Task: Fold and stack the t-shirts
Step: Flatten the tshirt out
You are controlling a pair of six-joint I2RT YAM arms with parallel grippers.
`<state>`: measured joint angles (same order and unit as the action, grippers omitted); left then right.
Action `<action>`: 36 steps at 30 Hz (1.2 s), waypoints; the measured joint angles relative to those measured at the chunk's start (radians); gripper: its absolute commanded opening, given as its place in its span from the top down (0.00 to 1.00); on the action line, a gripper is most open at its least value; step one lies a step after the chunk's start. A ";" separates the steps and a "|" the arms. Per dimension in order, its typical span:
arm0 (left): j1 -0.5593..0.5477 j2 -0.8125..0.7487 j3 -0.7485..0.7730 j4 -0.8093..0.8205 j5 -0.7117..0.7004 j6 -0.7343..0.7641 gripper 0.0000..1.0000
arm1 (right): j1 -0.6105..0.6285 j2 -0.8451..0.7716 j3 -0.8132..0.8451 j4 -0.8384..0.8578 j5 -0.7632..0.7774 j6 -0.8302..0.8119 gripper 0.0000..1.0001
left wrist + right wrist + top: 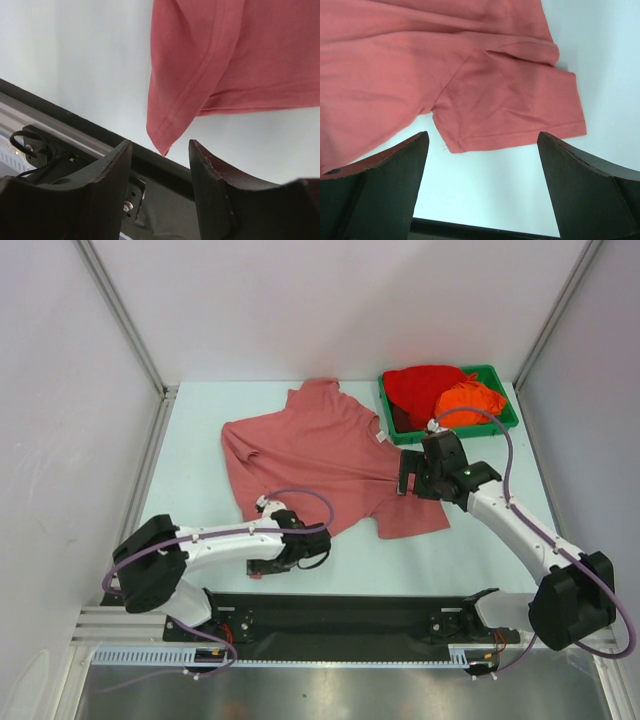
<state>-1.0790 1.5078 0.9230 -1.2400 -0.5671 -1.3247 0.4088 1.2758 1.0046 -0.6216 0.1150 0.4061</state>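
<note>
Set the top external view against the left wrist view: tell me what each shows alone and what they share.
Only the top external view: the green tray holding the red t-shirt and orange t-shirt, the right arm, and the salmon t-shirt whole. Only the left wrist view: hem stitching on that shirt's pointed corner, close up, with the left jaws open just short of it, gripping nothing. Both: the salmon t-shirt, the pale table and the black rail at its near edge.
</note>
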 measured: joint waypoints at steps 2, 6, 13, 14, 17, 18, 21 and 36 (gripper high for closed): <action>-0.017 0.001 -0.020 0.002 0.010 -0.011 0.46 | -0.002 -0.014 -0.007 -0.016 -0.007 0.000 0.04; -0.023 0.001 -0.078 0.032 0.035 -0.020 0.50 | -0.006 -0.039 -0.010 -0.034 -0.026 0.002 0.04; -0.023 0.011 -0.109 0.083 0.048 -0.008 0.52 | -0.006 -0.083 -0.023 -0.039 -0.053 0.011 0.04; -0.023 0.017 -0.107 0.089 0.049 -0.003 0.53 | -0.006 -0.084 -0.025 -0.039 -0.053 0.012 0.05; -0.023 0.037 -0.105 0.111 0.051 0.004 0.57 | -0.006 -0.087 -0.034 -0.039 -0.053 0.012 0.04; -0.023 0.038 -0.105 0.115 0.053 0.007 0.57 | -0.006 -0.087 -0.039 -0.040 -0.053 0.012 0.04; -0.023 0.038 -0.105 0.127 0.055 0.008 0.64 | -0.006 -0.089 -0.051 -0.043 -0.053 0.012 0.05; 0.014 -0.039 -0.014 0.063 0.015 0.052 1.00 | -0.183 -0.089 -0.056 -0.096 -0.079 0.048 0.21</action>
<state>-1.0649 1.4689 0.9085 -1.1774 -0.5518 -1.2728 0.2253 1.1870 0.9489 -0.7174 0.0360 0.4541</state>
